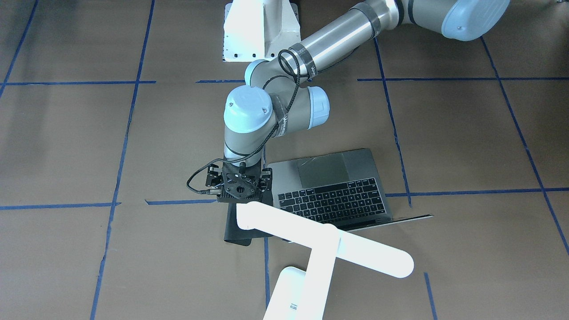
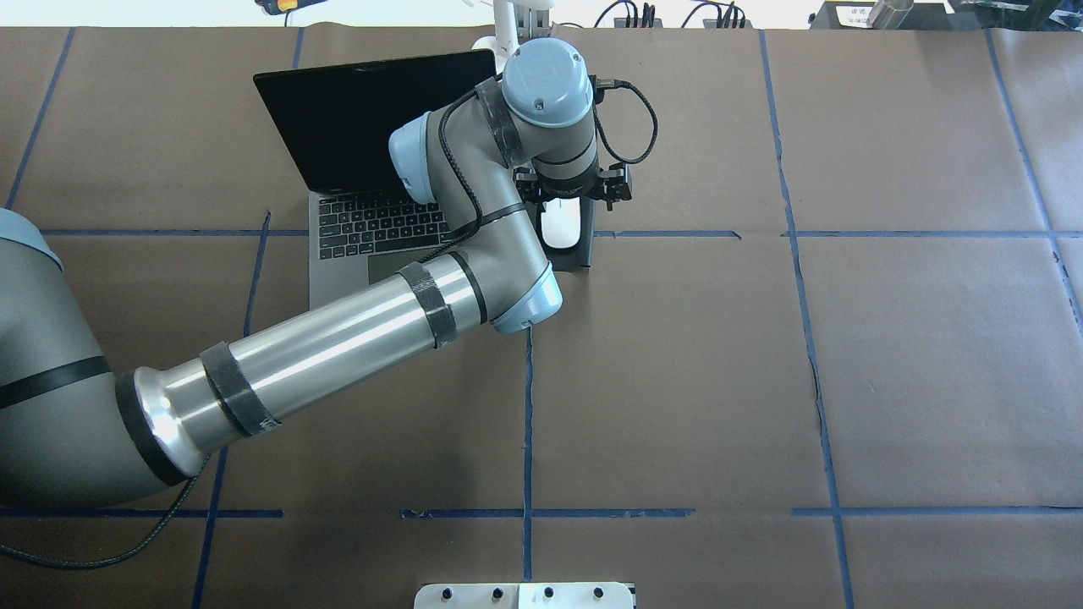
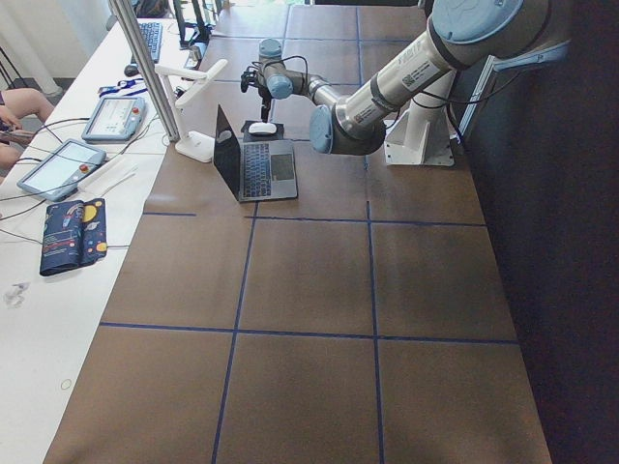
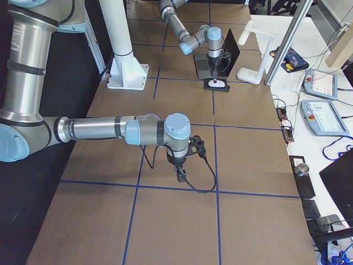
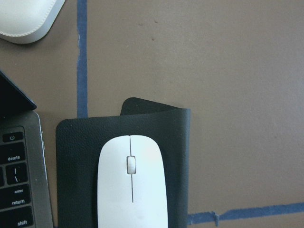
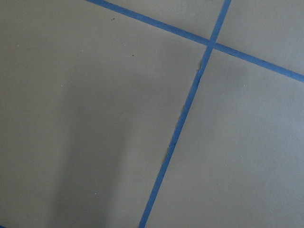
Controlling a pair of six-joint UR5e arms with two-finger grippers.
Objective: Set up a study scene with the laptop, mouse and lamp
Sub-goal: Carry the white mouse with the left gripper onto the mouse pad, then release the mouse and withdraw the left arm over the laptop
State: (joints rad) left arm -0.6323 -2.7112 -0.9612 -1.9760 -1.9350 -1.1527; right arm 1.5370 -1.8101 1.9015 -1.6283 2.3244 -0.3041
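Observation:
The laptop (image 2: 372, 220) stands open at the table's far side, screen dark. To its right, in the overhead view, the white mouse (image 2: 560, 227) lies on a flat black pad (image 2: 584, 254). The left wrist view shows the mouse (image 5: 132, 190) lying free on that pad (image 5: 76, 142). My left gripper (image 2: 565, 199) hangs straight above the mouse; it is open. The white T-shaped lamp (image 1: 324, 244) stands behind the laptop (image 1: 338, 186). My right gripper (image 4: 179, 175) points down over bare table, and it is open.
The white bolted pedestal (image 1: 255, 31) stands at the robot's side of the table. A side bench with tablets (image 3: 58, 164) and an aluminium post (image 3: 145, 68) runs beyond the lamp. Blue tape lines cross the brown table. The right wrist view shows only table and tape.

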